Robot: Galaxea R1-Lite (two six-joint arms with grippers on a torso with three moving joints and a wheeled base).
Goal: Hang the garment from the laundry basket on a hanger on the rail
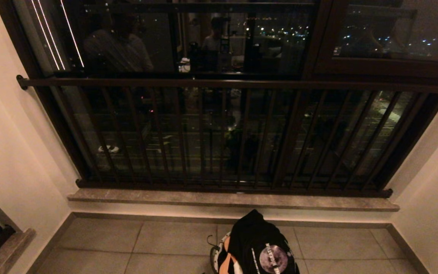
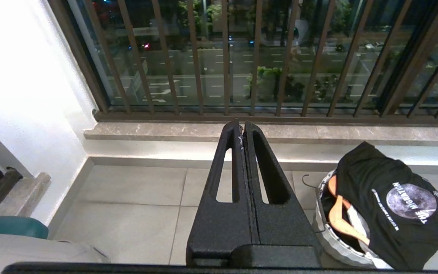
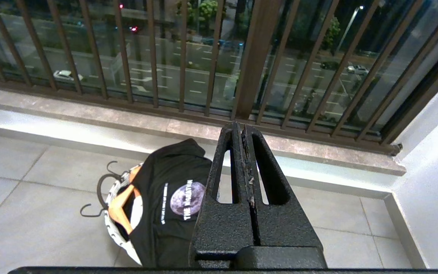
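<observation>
garment (image 1: 261, 243) over basket (image 2: 329, 243) | hangers (image 2: 340, 213) inside | sill (image 1: 165, 198) behind

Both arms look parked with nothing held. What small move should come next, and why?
Probably lower the right hand, now shut and empty, toward the black T-shirt with a round moon print draped over the round white woven laundry basket and open it. The left hand is shut and empty too. Orange wooden hangers stay in the basket.

Black cotton T-shirt (image 2: 390, 213) draped over the basket: white capitals across its round grey moon print (image 2: 411, 201), legible as "THE MIGRATION". A straight line of small white lettering beside it is too small to read.
</observation>
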